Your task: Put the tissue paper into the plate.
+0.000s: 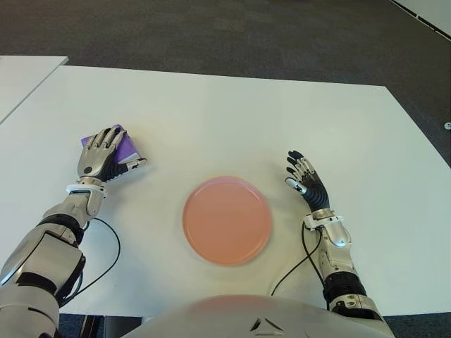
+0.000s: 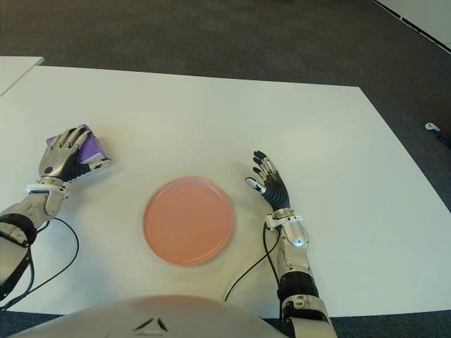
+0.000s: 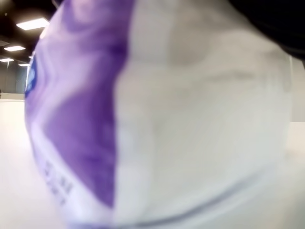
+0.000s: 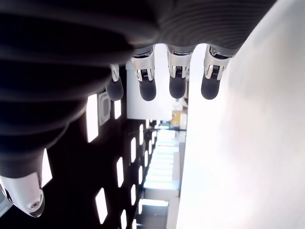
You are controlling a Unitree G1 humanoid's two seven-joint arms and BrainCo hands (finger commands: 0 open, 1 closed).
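Observation:
A purple and white tissue paper pack [image 1: 128, 146] lies on the white table [image 1: 239, 120] at the left. My left hand [image 1: 104, 152] covers it, fingers open over its top and thumb along its near side. The pack [image 3: 143, 119] fills the left wrist view from very close. An empty pink plate [image 1: 227, 220] sits in the middle, near the front edge and well to the right of the pack. To the right of the plate my right hand [image 1: 304, 180] shows with its fingers [image 4: 177, 81] spread, holding nothing.
Black cables [image 1: 113, 246] trail from both wrists over the table's front part. A second white table [image 1: 25, 74] stands at the far left. Dark carpet [image 1: 282, 35] lies beyond the table's far edge.

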